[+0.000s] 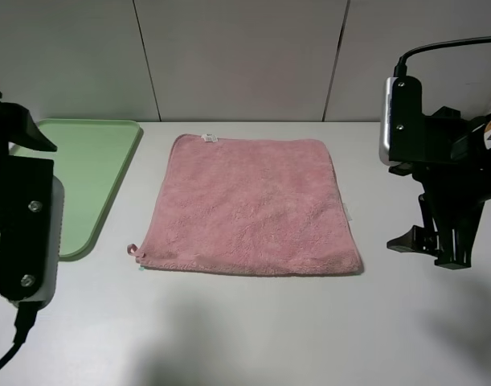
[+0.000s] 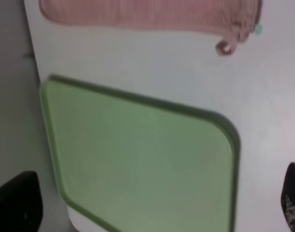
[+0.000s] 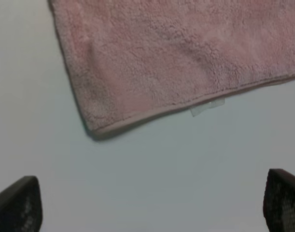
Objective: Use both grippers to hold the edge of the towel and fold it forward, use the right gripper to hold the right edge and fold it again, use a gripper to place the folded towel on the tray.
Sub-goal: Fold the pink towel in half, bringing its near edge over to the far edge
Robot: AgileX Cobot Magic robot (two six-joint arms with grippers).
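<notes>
The pink towel (image 1: 249, 205) lies spread flat on the white table, with a white label (image 1: 208, 138) on its far hem and a loop (image 1: 132, 250) at its near left corner. To its left lies the light-green tray (image 1: 84, 177), with nothing on it. My left gripper (image 2: 154, 208) hovers open above the tray (image 2: 137, 159), and the towel's edge (image 2: 147, 12) and loop (image 2: 224, 47) show beyond it. Right of the towel, my right gripper (image 1: 430, 249) stands open above bare table. In its wrist view the gripper (image 3: 149, 205) faces the towel's corner (image 3: 176, 53). Neither gripper holds anything.
Grey wall panels (image 1: 245, 56) rise directly behind the table's far edge. The tray's left part is hidden behind my left arm (image 1: 20, 233). A strip of bare table separates the towel from the tray, and another lies along the near edge.
</notes>
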